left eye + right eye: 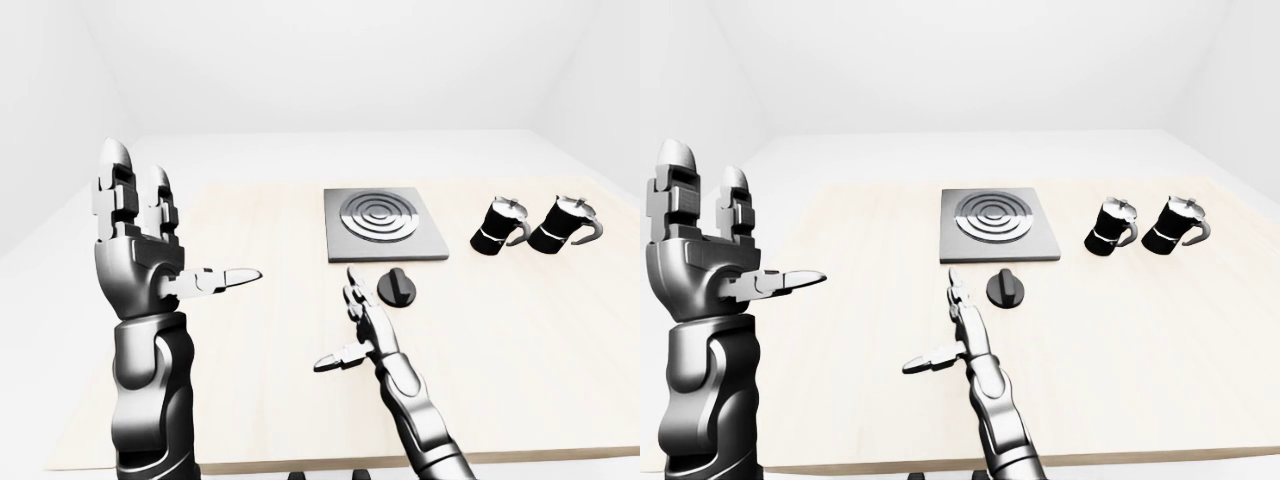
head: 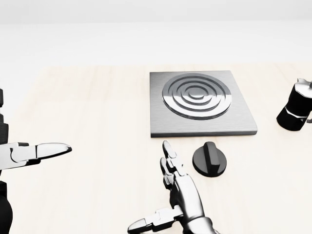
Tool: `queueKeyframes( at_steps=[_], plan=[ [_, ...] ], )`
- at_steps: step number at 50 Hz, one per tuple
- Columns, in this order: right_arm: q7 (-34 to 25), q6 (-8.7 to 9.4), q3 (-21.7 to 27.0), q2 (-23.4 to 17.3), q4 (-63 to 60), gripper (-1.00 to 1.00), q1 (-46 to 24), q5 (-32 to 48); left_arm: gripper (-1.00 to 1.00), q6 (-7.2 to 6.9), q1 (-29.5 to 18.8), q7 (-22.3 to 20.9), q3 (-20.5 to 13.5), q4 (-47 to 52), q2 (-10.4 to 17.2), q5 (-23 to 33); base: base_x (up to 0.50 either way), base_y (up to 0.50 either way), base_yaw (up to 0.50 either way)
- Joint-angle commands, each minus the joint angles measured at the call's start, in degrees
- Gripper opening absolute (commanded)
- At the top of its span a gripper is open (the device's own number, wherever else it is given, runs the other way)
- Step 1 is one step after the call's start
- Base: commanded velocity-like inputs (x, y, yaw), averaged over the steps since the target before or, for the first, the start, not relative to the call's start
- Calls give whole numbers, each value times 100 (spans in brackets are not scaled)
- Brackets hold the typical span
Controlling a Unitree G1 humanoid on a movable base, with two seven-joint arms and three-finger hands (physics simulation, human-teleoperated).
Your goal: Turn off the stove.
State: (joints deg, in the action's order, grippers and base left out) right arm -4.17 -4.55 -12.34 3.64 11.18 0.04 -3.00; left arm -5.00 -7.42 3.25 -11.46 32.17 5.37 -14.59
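The stove [image 2: 243,124] is a grey square plate with a ringed round burner [image 2: 196,95], on the pale wooden table. Its black round knob [image 2: 210,159] lies on the table just below the plate, ridge pointing roughly up the head view. My right hand [image 2: 157,192] is open, fingers spread, to the left of the knob and apart from it. My left hand [image 1: 190,228] is open and empty, raised upright at the left of the left-eye view, far from the stove.
Two black moka pots [image 1: 497,227] [image 1: 562,225] stand to the right of the stove; one shows at the right edge of the head view [image 2: 295,113]. The table's near edge [image 1: 300,462] runs along the bottom of the left-eye view.
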Motion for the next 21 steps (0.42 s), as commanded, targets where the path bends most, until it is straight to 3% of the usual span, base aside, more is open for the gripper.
queueKeyframes(
  at_steps=[1,4,11,18,21],
  plan=[
    [-169,368,-271,331,-763,100,-328,108,100,0,-20,28,1,-41,6,-11,0,0,0],
    [-192,524,-205,347,-909,100,-440,139,100,0,-29,39,-24,-52,16,-33,0,0,0],
    [-245,580,-168,330,-1062,100,-497,239,100,0,-33,32,-59,-85,39,-52,0,0,0],
    [-294,914,-138,306,-1537,100,-583,233,100,0,-47,62,-52,-21,44,-83,0,0,0],
    [-284,955,-47,281,-1679,100,-660,205,100,0,-51,68,-65,-15,49,-87,0,0,0]
  ],
)
